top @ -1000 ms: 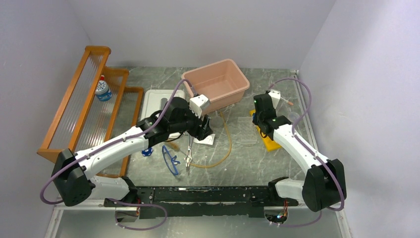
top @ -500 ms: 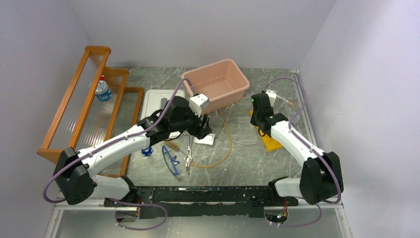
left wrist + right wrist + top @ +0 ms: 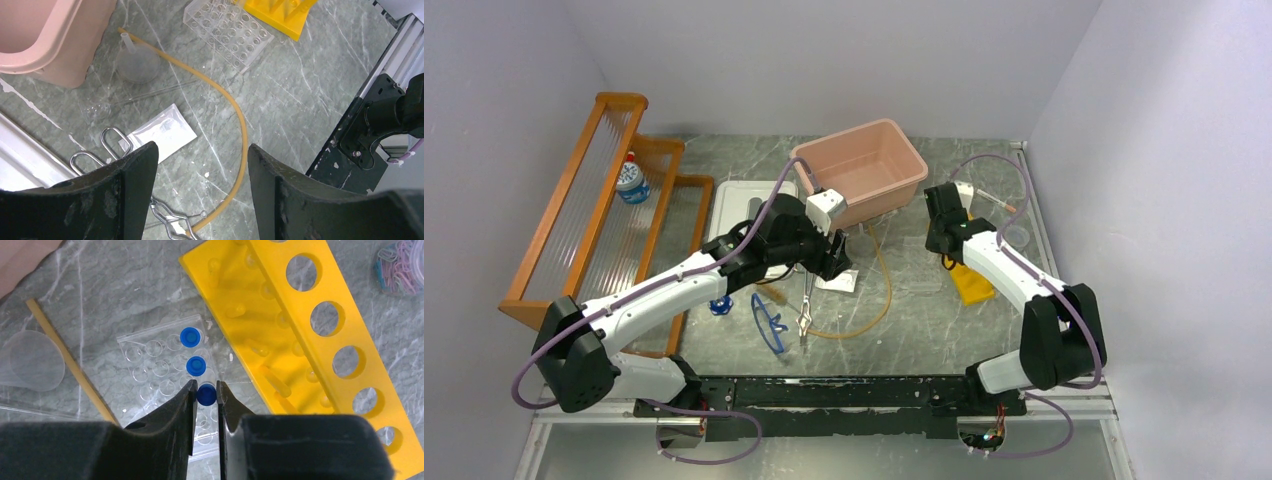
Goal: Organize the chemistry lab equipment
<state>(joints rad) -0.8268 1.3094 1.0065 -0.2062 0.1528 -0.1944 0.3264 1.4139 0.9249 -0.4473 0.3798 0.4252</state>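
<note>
My right gripper (image 3: pixel 205 390) is slightly open around a blue-capped tube (image 3: pixel 206 394) that stands in the clear well rack (image 3: pixel 150 365), in line with two more blue-capped tubes (image 3: pixel 190 336). From above, the right gripper (image 3: pixel 945 250) hangs next to the yellow rack (image 3: pixel 970 286). My left gripper (image 3: pixel 202 150) is open and holds nothing, above the tan rubber tube (image 3: pixel 240 115), the white packet (image 3: pixel 162 132) and the metal scissor handles (image 3: pixel 112 140). The forceps (image 3: pixel 805 305) and the blue-framed safety glasses (image 3: pixel 769 322) lie in front of the left gripper (image 3: pixel 834 262).
A pink bin (image 3: pixel 864 165) stands at the back centre, with a clear funnel (image 3: pixel 137 62) beside it. The orange slatted shelf (image 3: pixel 594 220) at the left holds a small bottle (image 3: pixel 632 180). A white tray (image 3: pixel 734 205) lies beside the shelf. A dish of paper clips (image 3: pixel 400 265) sits beyond the yellow rack (image 3: pixel 310 340).
The right arm has come down a little, and its wrist now sits over the clear rack. The left arm has not moved.
</note>
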